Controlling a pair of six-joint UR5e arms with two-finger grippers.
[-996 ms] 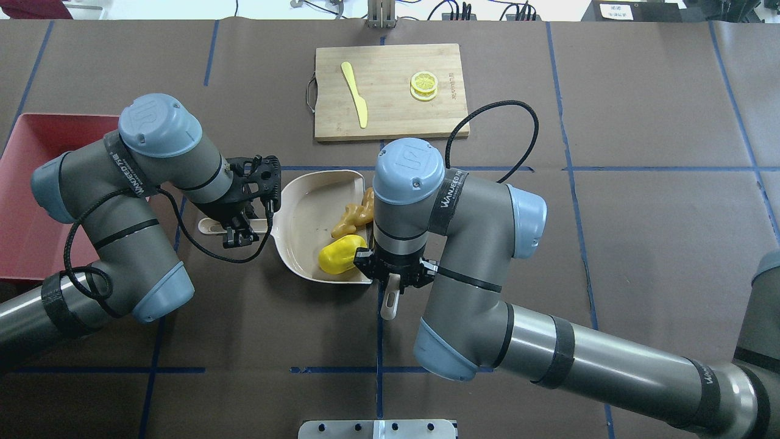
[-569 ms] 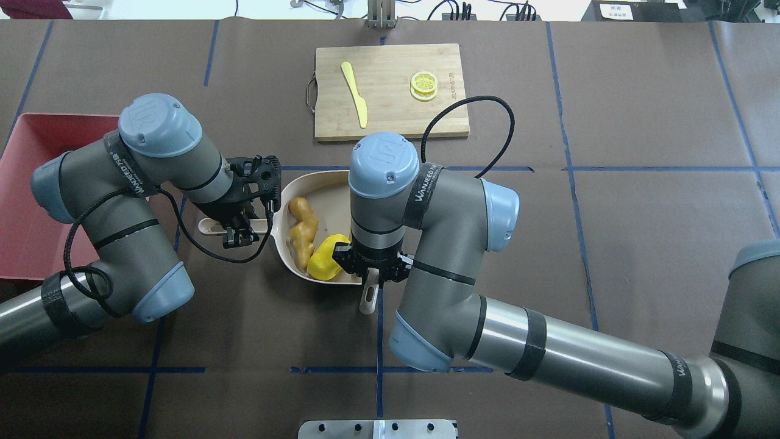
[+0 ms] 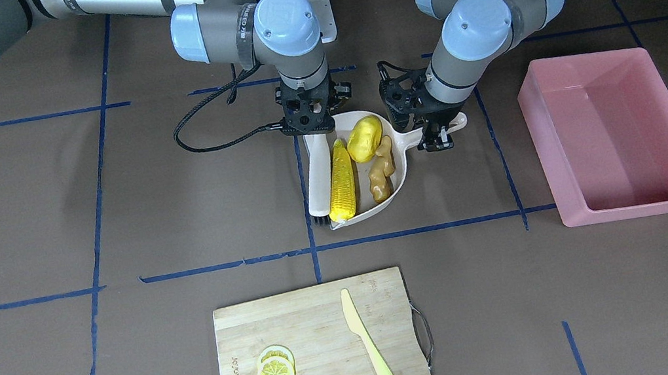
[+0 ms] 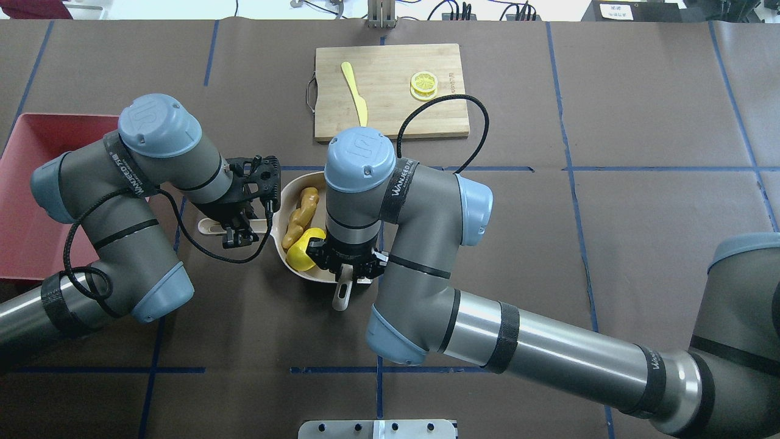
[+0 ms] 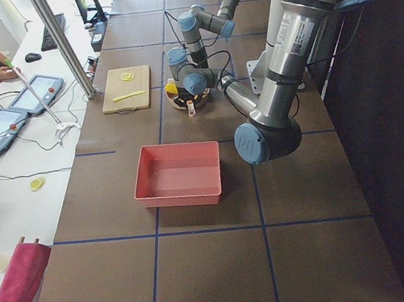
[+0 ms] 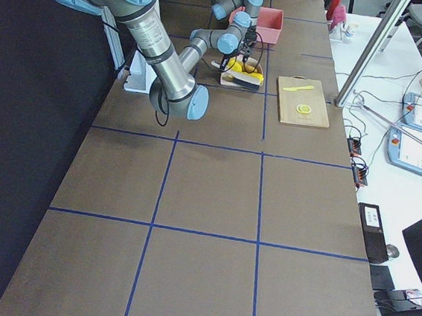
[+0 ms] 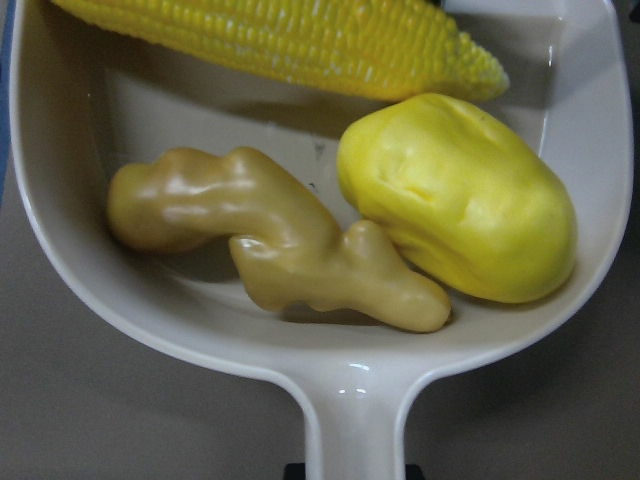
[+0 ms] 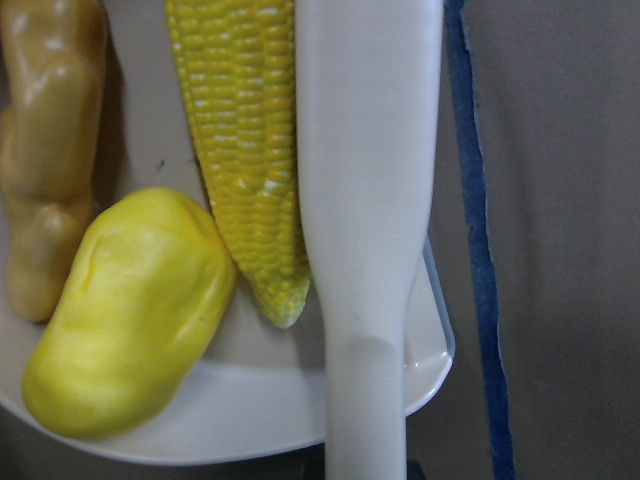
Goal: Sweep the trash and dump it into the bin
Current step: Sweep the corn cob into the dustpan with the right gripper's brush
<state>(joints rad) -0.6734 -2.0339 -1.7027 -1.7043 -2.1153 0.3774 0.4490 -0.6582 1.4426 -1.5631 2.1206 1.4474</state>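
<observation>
The beige dustpan (image 3: 399, 172) lies mid-table and holds all the trash: the corn cob (image 3: 339, 180), the yellow lump (image 3: 364, 138) and the ginger root (image 3: 381, 177). My left gripper (image 4: 241, 225) is shut on the dustpan's handle (image 4: 210, 227). My right gripper (image 4: 347, 268) is shut on a white brush (image 3: 314, 177) that lies along the pan's open side, against the corn (image 8: 245, 150). In the overhead view my right arm hides the corn; the lump (image 4: 298, 256) and ginger (image 4: 301, 213) show. The pink bin (image 3: 610, 133) stands empty beyond my left arm.
A wooden cutting board (image 4: 390, 91) with a pale yellow knife (image 4: 354, 94) and lemon slices (image 4: 423, 85) lies on the far side of the dustpan. The bin also shows at the left edge of the overhead view (image 4: 24, 201).
My right arm has swept the brush leftward across the dustpan, pushing the ginger and the yellow lump toward the handle end. My left arm has not moved.
</observation>
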